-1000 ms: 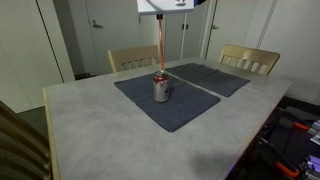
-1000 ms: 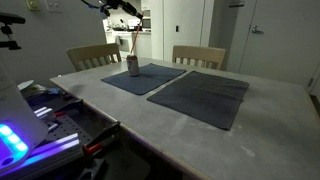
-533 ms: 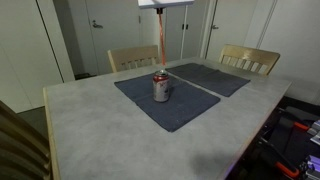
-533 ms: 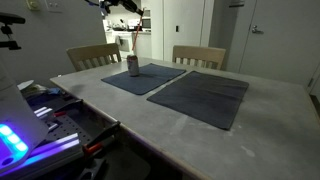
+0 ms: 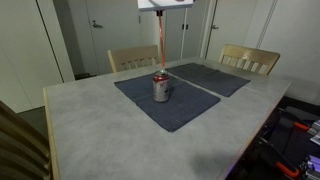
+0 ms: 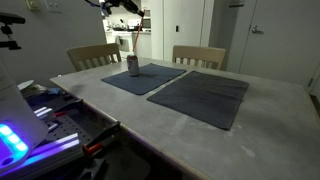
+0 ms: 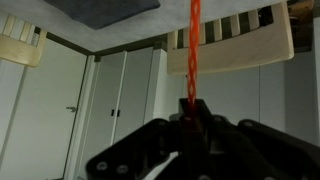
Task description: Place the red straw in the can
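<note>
Raised fingers (image 7: 150,145) pinch the red straw (image 5: 160,45) upright — over the can (image 5: 160,88).

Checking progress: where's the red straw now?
The red straw hangs upright from the gripper in an exterior view, its lower end at the top of the can on the dark mat.

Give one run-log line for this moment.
gripper: shut on red straw | straw: upright, tip at can top | can: on placemat
</note>
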Controlling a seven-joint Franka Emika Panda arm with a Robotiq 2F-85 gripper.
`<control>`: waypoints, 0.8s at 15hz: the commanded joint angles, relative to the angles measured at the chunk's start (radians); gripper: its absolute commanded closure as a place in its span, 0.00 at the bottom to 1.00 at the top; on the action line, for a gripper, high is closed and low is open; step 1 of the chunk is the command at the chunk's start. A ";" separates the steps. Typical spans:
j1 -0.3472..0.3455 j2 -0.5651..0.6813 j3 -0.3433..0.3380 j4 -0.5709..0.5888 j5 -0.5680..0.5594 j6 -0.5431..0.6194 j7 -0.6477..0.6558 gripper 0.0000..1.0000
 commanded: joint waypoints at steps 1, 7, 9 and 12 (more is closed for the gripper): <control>-0.018 0.033 -0.002 0.016 -0.002 0.037 0.004 0.98; -0.012 0.054 -0.002 -0.006 -0.006 0.053 0.042 0.98; -0.010 0.060 -0.002 -0.013 -0.012 0.055 0.064 0.98; -0.008 0.064 0.000 -0.018 -0.012 0.059 0.079 0.98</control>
